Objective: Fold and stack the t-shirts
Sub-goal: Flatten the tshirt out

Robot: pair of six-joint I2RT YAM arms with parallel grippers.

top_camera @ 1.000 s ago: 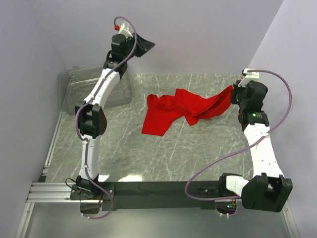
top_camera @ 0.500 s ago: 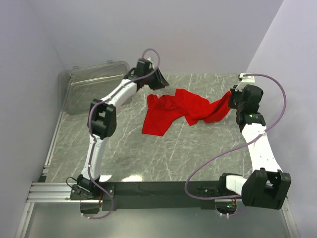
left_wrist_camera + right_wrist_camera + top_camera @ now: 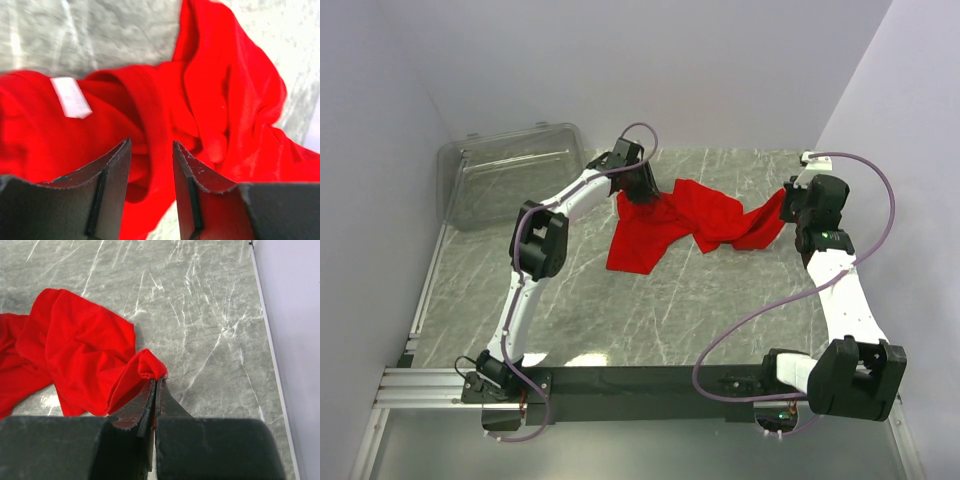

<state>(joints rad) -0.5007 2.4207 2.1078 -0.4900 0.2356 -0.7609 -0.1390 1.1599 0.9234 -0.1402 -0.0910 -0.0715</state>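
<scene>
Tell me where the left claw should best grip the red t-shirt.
Probably the raised fold beside the white label, at the left end of the t-shirt, approached from above: the open left claw hangs over that ridge, and the right claw pinches the opposite end.

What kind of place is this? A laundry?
Most likely a robotics lab test cell, not a laundry: a left arm and a right arm are bolted at the edge of a marble-patterned table boxed in by plain walls, with just one red t-shirt and a clear plastic bin.
</scene>
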